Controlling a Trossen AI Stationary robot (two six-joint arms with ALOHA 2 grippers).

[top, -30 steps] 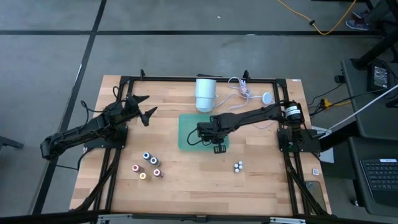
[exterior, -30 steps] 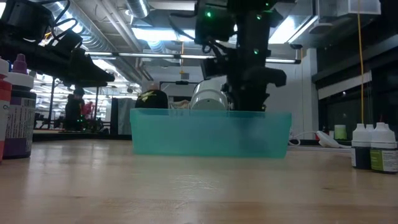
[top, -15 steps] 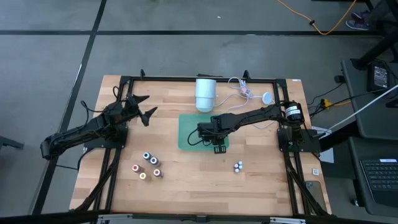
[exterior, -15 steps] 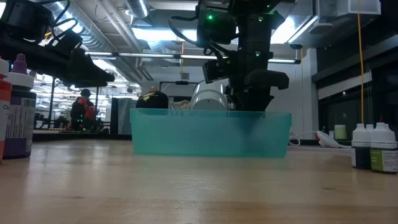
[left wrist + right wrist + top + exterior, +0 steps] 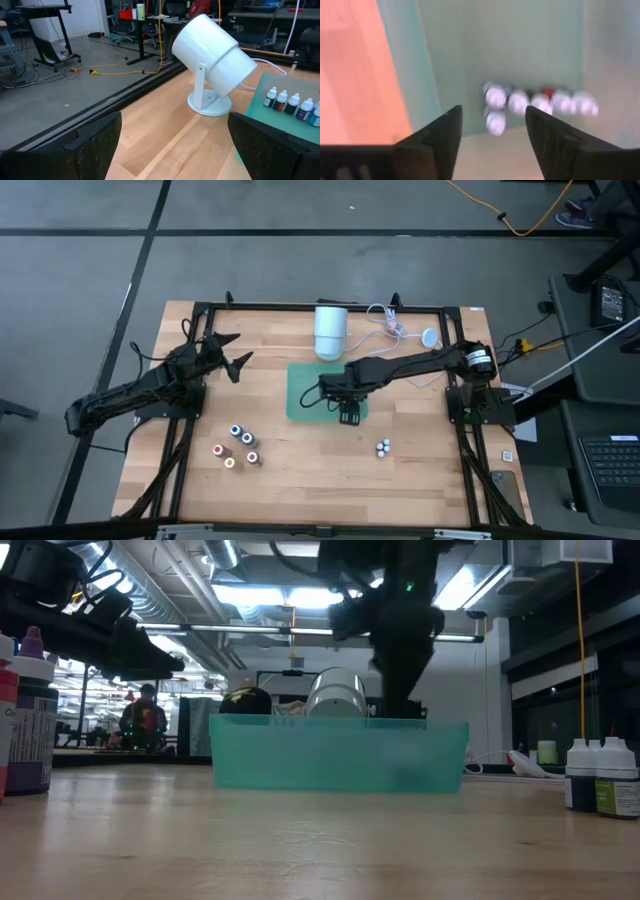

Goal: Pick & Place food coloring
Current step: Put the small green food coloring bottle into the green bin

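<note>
We look down on a wooden table (image 5: 300, 470) with a black frame, standing on a grey floor. In the middle sits a green tray (image 5: 305, 390) with low walls. Behind it stands a big white lamp (image 5: 331, 330) with a white cord (image 5: 395, 327) beside it. The right gripper (image 5: 347, 416) hangs over the near right corner of the tray, and its two fingers (image 5: 432, 140) are spread apart with nothing between them. Under it, inside the tray, we see a row of small bottles (image 5: 540, 102) with white tops, one with a red top, and one more bottle just in front of the row. More food coloring bottles (image 5: 238, 446) stand in a little group on the table, near the left front, with blue, red, orange and yellow tops. A few white-topped bottles (image 5: 383, 447) stand on the right front, well apart from the group. The left gripper (image 5: 232, 352) waits up in the air over the left back of the table, its fingers wide apart and empty.
</note>
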